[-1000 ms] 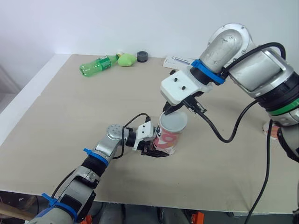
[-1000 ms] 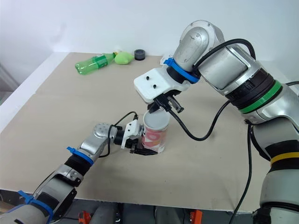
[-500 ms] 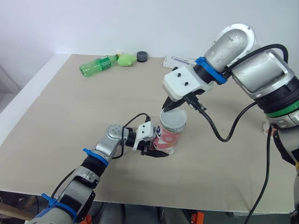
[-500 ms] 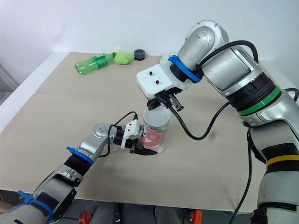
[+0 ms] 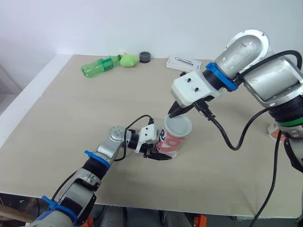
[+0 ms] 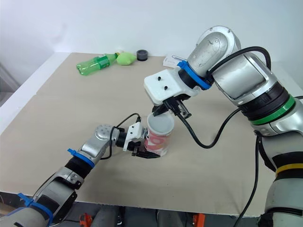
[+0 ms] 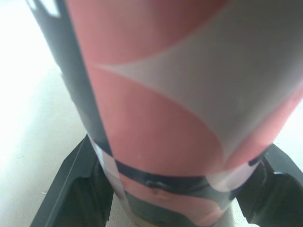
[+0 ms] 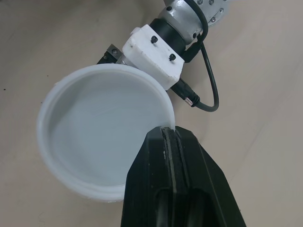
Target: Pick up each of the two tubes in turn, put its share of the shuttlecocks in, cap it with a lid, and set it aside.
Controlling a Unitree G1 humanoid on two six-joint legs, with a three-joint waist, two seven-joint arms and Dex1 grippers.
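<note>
- Left claw (image 5: 155, 152) closed on the tube (image 5: 169, 142), gripping it low down near the base, one black finger on each side of the tube. Left wrist view confirms this: a finger (image 7: 78, 187) pressed to the tube on either side.
- Right claw (image 8: 171, 136) pinched shut on the rim of the lid (image 8: 102, 142), fingers together with the rim edge between them.
- Tube is pink and white with a dark band low down. It stands on the desk (image 5: 71, 118) toward the front edge, about mid-width, with its top leaning slightly toward the right side.
- Lid is white and round with a shallow raised rim. It is held directly over the tube's mouth and touches or nearly touches it. Cannot tell if it is seated; it looks a bit tilted.
- Right claw comes in from above and behind the tube, on the far side of the lid.
- Along the far edge, left part: green bottle (image 5: 98, 65) lying on its side, a lime-green lump (image 5: 128, 60) just beside its cap end, then a small dark round thing (image 5: 145, 57) next to that.
- Far edge, near the middle: flat white card (image 5: 182, 63), well apart from the tube.
</note>
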